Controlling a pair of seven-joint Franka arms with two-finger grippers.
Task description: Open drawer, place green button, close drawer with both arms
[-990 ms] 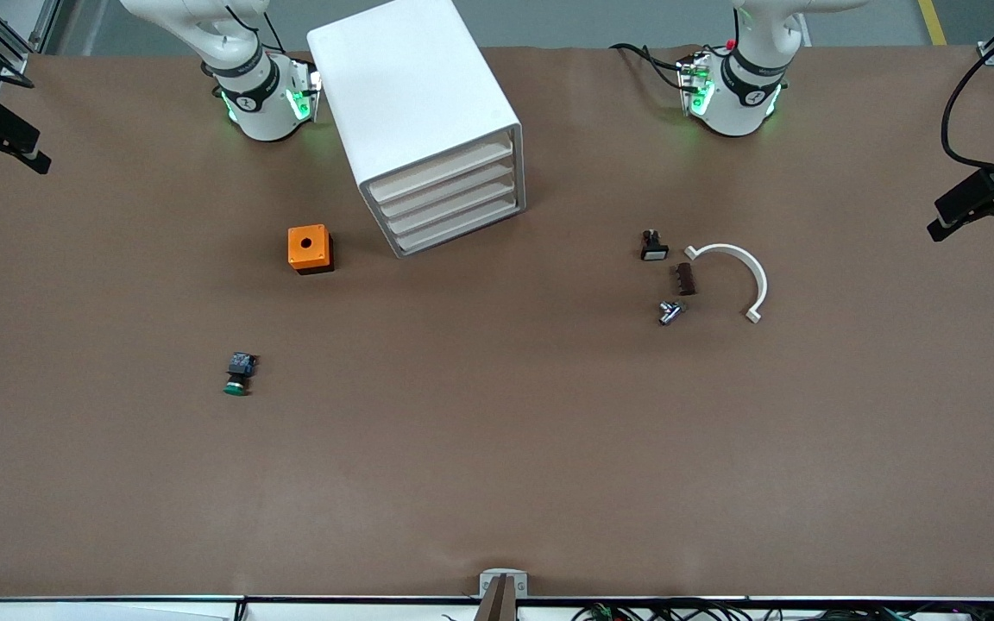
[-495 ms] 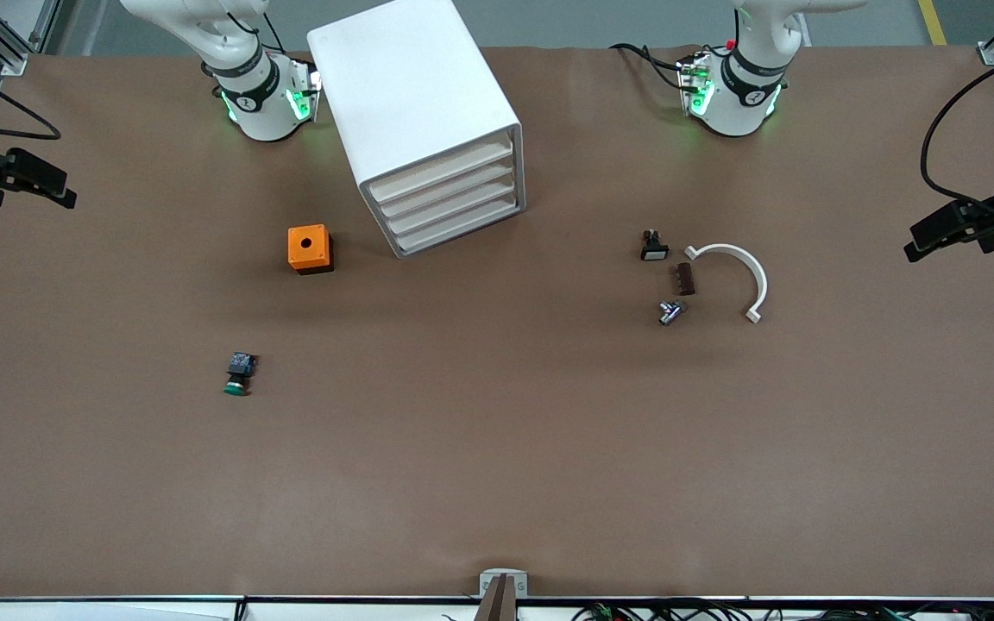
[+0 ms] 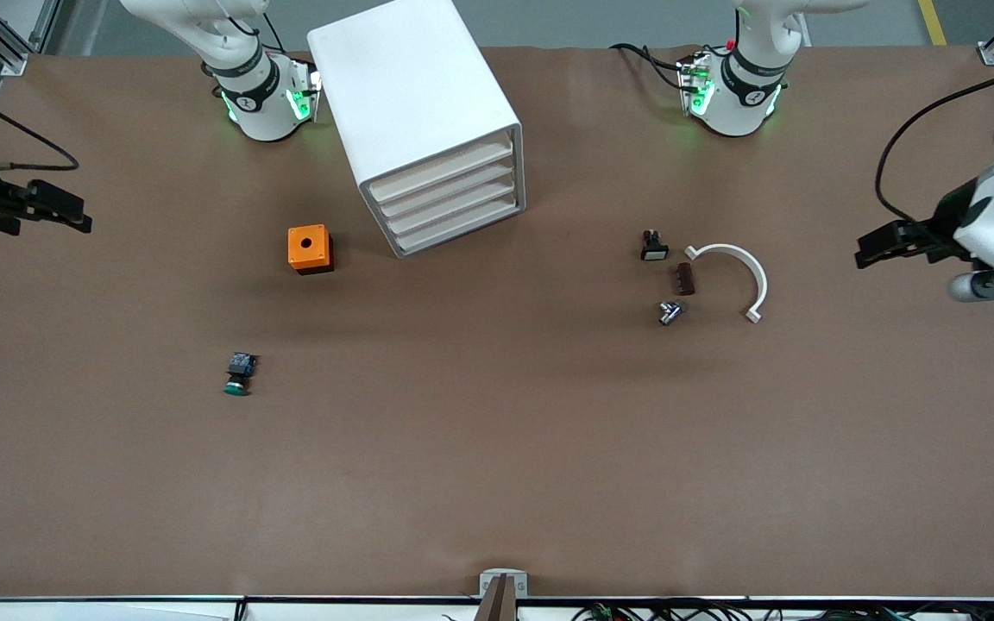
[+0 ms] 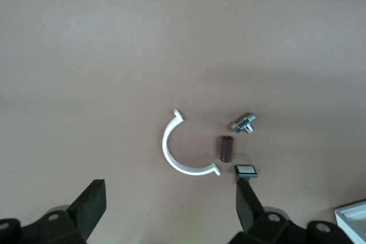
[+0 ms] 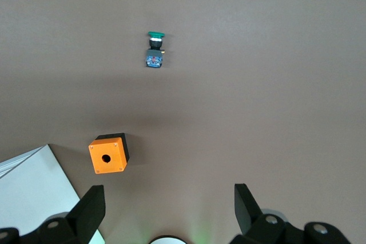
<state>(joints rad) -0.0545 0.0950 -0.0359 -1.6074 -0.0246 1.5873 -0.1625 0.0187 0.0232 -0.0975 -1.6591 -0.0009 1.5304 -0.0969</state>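
The button [image 3: 237, 374], green cap with black body and blue rear, lies on the brown table nearer the front camera than the orange box [image 3: 310, 248]; it also shows in the right wrist view [image 5: 154, 49]. The white drawer cabinet [image 3: 428, 121] stands between the arm bases with all its drawers [image 3: 454, 203] shut. My right gripper [image 3: 66, 214] is open and empty, up in the air at the right arm's end of the table. My left gripper [image 3: 872, 247] is open and empty, up in the air at the left arm's end, beside the white curved clamp [image 3: 743, 276].
A black-and-white switch [image 3: 653, 247], a brown block [image 3: 684, 279] and a metal fitting [image 3: 670, 311] lie beside the clamp; they show in the left wrist view near the clamp [image 4: 174, 152]. The orange box shows in the right wrist view [image 5: 107, 155].
Both grippers have moved in from the table's ends toward its middle, and both wrists show more in the front view. Nothing on the table has moved.
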